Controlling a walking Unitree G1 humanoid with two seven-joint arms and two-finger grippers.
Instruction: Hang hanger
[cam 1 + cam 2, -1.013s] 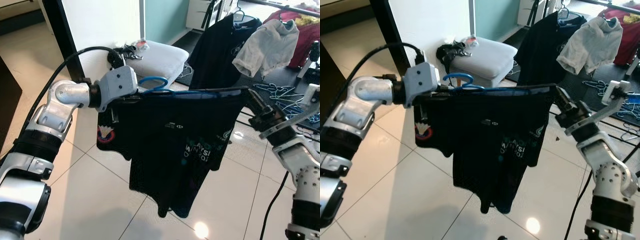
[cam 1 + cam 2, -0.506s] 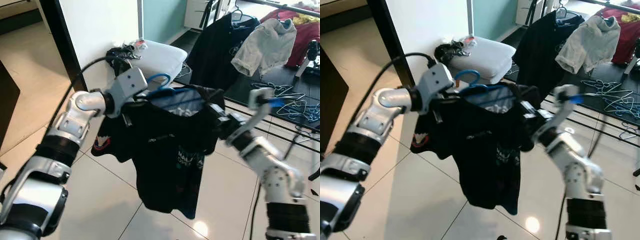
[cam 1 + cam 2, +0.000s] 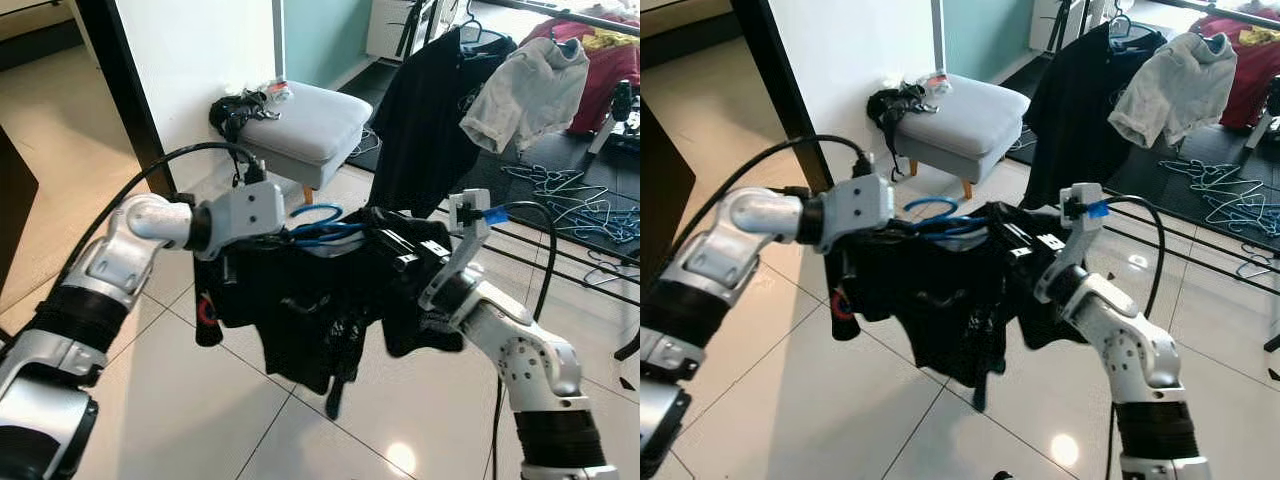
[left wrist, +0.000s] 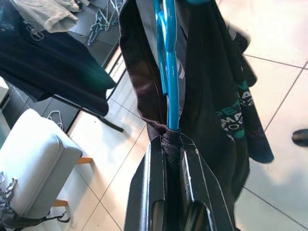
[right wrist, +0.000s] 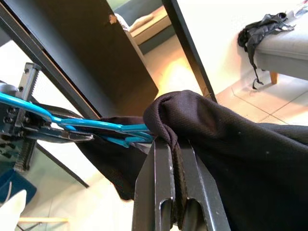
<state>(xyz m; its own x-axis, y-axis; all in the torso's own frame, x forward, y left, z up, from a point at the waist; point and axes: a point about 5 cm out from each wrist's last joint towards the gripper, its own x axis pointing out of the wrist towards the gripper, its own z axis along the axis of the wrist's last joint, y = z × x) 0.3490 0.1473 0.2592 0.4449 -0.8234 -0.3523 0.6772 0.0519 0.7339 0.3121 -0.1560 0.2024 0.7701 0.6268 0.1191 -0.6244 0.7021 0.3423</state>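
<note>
The grey footstool (image 3: 312, 118) stands against the white wall (image 3: 200, 60), and everything else can be placed from it. In front of the footstool, over the pale tiled floor (image 3: 150, 400), the two grippers hold a black T-shirt (image 3: 300, 300) on a blue hanger (image 3: 318, 228) in mid-air. Bare floor lies below the shirt and toward the camera; on the side away from the wall, past the footstool, a drying rack (image 3: 560, 235) with dark bars carries a black shirt (image 3: 430, 110) and a grey-white shirt (image 3: 525, 90), and loose blue hangers (image 3: 570, 190) lie on the dark mat (image 3: 600, 160) beneath it. A dark door frame (image 3: 125, 90) rises on the wall's other side.

The hanger lies nearly level, its long axis running from the left gripper (image 4: 172, 139) across toward the right gripper (image 5: 174, 144), with its hook curling up toward the footstool. The cloth is bunched between the arms and sags below the bar, a red-and-white print (image 3: 205, 310) showing on the sleeve below the left arm.

The left gripper has its fingers (image 4: 156, 163) pressed together on the shirt fabric where the blue bar ends; the hanger runs straight away from the fingertips. The right gripper is likewise pinched tight on a fold of the black cloth, with the blue hanger just beyond its tips, reaching toward the other arm.
</note>
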